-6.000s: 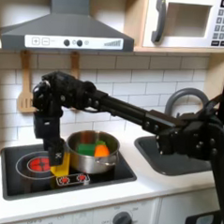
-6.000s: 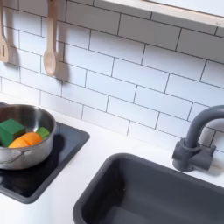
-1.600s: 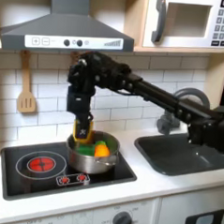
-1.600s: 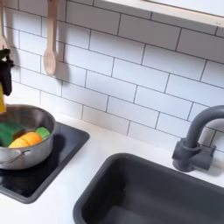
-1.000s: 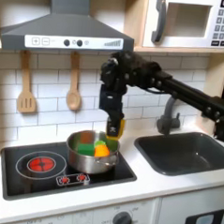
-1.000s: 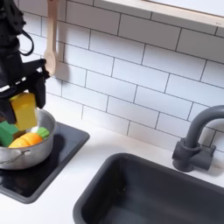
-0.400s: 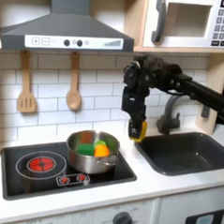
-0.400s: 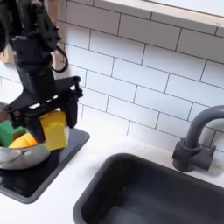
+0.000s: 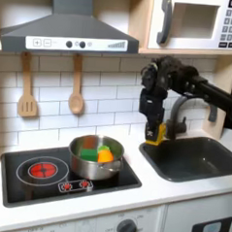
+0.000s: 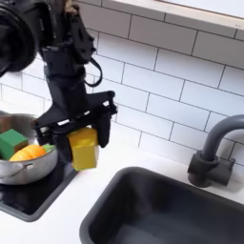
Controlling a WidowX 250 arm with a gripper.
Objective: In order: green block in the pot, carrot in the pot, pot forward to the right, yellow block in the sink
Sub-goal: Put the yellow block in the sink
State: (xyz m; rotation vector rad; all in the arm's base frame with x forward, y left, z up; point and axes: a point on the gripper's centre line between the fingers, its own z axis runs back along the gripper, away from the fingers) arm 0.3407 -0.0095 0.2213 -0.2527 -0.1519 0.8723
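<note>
Second exterior view: gripper (image 10: 82, 133) pinches yellow block (image 10: 83, 150) (up in air), near sink (image 10: 105, 205) edge. Green block (image 10: 10, 142), carrot (image 10: 30, 152) sit in pot (image 10: 21, 170).

Gripper (image 9: 157, 133) pointing down, clamped on the yellow block (image 9: 158, 134), hanging above the white counter near the sink's (image 9: 195, 158) rim at the first exterior view's left side of the basin. Faucet (image 9: 186, 103) arching just behind the arm. Pot (image 9: 92, 158) sitting on the black stovetop (image 9: 48, 172), holding the green block (image 9: 104, 144) and the carrot (image 9: 106, 156) side by side. Two wooden utensils (image 9: 28, 95) hanging on the tiled wall under the hood.
</note>
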